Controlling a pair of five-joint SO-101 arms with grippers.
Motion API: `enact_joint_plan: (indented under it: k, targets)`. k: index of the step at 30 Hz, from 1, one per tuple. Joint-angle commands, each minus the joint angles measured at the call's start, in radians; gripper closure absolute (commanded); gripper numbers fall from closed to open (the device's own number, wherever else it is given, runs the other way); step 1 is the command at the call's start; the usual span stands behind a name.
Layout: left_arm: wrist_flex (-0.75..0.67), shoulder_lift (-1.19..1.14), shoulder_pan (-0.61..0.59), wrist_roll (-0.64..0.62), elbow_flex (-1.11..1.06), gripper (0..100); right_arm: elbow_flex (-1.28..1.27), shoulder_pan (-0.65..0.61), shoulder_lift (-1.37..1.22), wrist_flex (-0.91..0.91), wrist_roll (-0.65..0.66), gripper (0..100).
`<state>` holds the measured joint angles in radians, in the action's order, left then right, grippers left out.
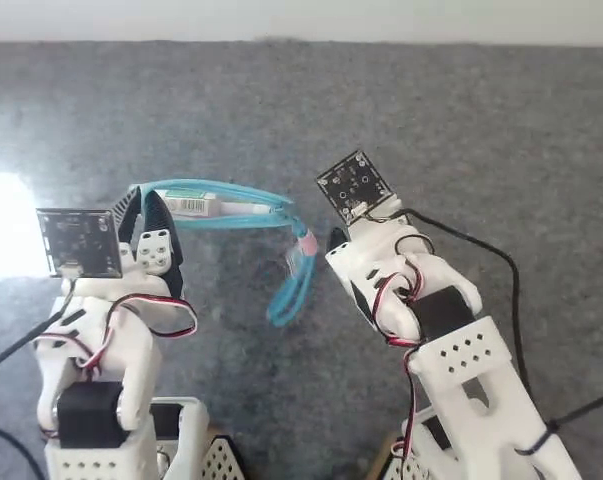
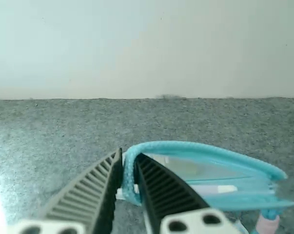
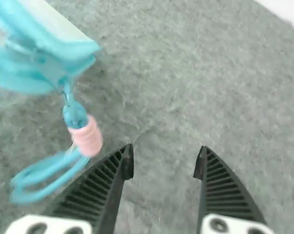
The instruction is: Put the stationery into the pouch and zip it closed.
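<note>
From above, the left gripper (image 1: 146, 218) pinches one end of the blue pouch (image 1: 221, 207). Its own camera shows both fingers (image 2: 88, 190) tight on the rim. The right camera shows the right gripper (image 3: 164, 161) partly open, holding nothing, beside the pink tag (image 3: 86, 136).

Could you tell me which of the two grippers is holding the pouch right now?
The left gripper: it is shut on the pouch's blue end, while the right gripper stands open above the table beside the wrist strap, holding nothing.
</note>
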<state>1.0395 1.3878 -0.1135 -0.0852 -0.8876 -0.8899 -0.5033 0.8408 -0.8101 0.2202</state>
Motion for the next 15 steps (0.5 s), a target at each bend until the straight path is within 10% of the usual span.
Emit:
enact_joint_plan:
  k: [1,15]
  targets:
    - [-0.006,0.006,-0.006,-0.012,0.074,99,0.005,-0.047,0.03,0.035,0.0,78.3]
    - [-0.008,0.006,-0.006,-0.012,0.073,99,-0.021,-0.162,0.019,0.111,-0.008,66.7]
